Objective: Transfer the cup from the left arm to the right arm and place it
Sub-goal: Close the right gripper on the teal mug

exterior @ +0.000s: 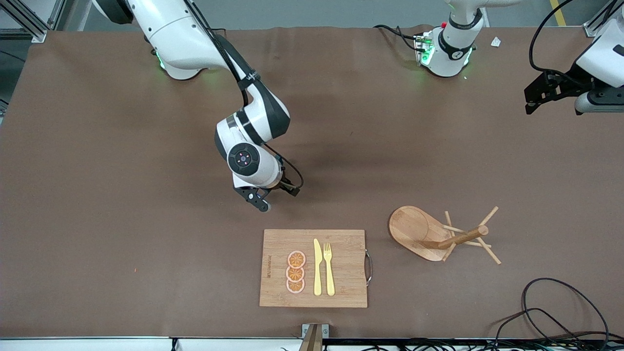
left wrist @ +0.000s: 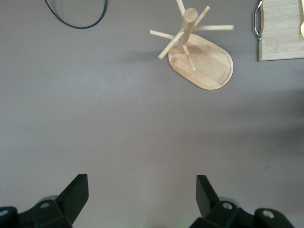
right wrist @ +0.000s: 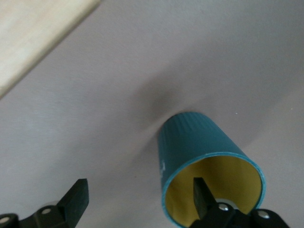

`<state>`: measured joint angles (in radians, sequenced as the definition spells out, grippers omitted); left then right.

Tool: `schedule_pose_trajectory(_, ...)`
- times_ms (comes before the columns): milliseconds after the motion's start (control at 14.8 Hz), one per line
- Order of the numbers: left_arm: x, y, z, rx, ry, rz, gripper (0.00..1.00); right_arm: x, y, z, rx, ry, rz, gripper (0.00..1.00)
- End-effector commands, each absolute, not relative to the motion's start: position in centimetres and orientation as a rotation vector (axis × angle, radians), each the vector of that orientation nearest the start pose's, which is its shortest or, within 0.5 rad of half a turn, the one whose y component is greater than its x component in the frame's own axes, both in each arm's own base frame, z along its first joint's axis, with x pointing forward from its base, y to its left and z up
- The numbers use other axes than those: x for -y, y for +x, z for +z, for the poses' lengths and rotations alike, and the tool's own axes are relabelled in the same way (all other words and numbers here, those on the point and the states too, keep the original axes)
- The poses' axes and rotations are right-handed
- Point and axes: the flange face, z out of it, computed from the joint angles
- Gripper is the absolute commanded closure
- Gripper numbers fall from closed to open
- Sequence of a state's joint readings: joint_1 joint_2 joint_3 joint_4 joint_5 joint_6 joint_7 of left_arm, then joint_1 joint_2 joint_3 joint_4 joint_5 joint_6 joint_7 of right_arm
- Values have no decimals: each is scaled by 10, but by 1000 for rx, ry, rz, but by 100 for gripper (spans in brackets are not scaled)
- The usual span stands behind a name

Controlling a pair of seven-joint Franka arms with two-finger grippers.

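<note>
The cup is a teal-green mug with a yellow inside, standing upright on the brown table. It shows only in the right wrist view; in the front view the right arm hides it. My right gripper is open, low over the table just farther from the front camera than the cutting board. One finger is at the cup's mouth and the other is well clear of the cup. The right gripper also shows in the front view. My left gripper is open and empty, waiting high at the left arm's end.
The board carries orange slices, a yellow knife and a fork. A wooden peg rack stands beside the board toward the left arm's end. A black cable lies near the front edge there.
</note>
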<state>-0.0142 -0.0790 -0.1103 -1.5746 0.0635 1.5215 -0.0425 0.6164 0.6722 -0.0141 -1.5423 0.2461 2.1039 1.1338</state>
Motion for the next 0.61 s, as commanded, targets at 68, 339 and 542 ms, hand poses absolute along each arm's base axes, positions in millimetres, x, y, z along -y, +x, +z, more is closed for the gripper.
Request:
schedule_pose_trajectory(68, 61, 515, 666, -145, -3071, -68, 0, -399, 558, 242, -1022, -2910, 371, 50)
schedule_pose_trajectory(339, 63, 515, 665, -150, -3071, -64, 0, -386, 561, 242, -844, -2975, 427, 97)
schedule_pose_trajectory(542, 63, 515, 665, -147, -3071, -64, 0, -375, 565, 246, -723, -3007, 456, 100)
